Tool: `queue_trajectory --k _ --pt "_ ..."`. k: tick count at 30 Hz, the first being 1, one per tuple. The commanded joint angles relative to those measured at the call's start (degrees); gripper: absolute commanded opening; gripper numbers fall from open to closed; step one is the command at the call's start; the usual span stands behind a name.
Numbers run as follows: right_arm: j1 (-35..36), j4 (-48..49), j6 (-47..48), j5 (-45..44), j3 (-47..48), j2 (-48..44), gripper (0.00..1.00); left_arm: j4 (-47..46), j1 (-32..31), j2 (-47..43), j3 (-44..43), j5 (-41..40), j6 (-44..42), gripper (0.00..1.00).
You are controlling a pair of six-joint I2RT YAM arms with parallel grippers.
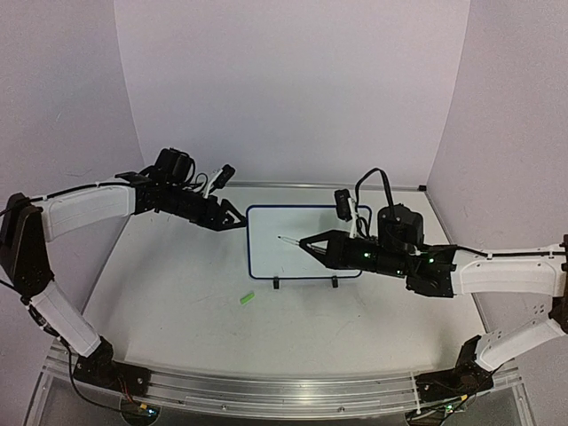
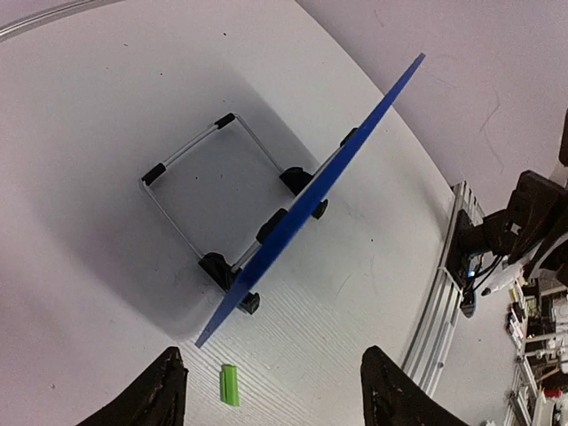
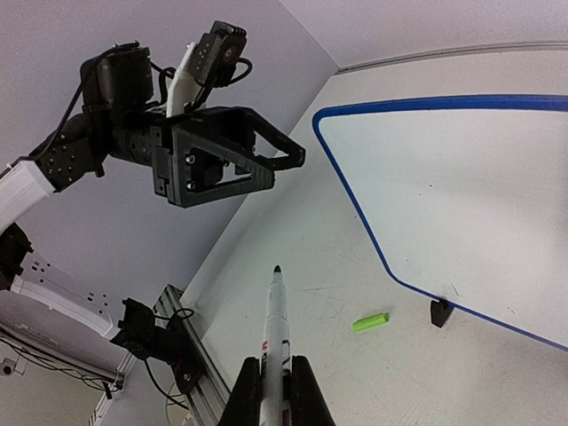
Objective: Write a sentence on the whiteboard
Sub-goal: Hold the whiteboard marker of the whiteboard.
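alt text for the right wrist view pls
The right tool grips an uncapped marker pointing up and away, short of a blue-framed whiteboard at right, blank where seen. A green cap lies on the table near the board's black foot, and the left tool hangs at upper left.

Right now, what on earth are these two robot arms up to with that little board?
The right gripper is clamped on an uncapped marker, which is aimed toward a small blue-framed whiteboard standing on the table. The tip looks short of the board, and no writing shows on it. The left gripper hovers open by the board's left edge, holding nothing. A small green cap lies on the table in front of the board.
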State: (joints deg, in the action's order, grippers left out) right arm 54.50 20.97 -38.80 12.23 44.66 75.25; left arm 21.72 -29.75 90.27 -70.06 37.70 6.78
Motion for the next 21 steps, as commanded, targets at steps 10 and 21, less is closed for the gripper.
queue_trajectory --k 10,21 --pt "-0.6 7.3 -1.8 1.6 -2.1 0.1 0.00 -1.9 0.9 9.5 -7.7 11.1 -10.9 0.42" --pt "-0.6 8.1 -2.4 1.6 -2.8 0.3 0.00 -0.8 0.9 10.5 -7.8 10.4 -13.4 0.19"
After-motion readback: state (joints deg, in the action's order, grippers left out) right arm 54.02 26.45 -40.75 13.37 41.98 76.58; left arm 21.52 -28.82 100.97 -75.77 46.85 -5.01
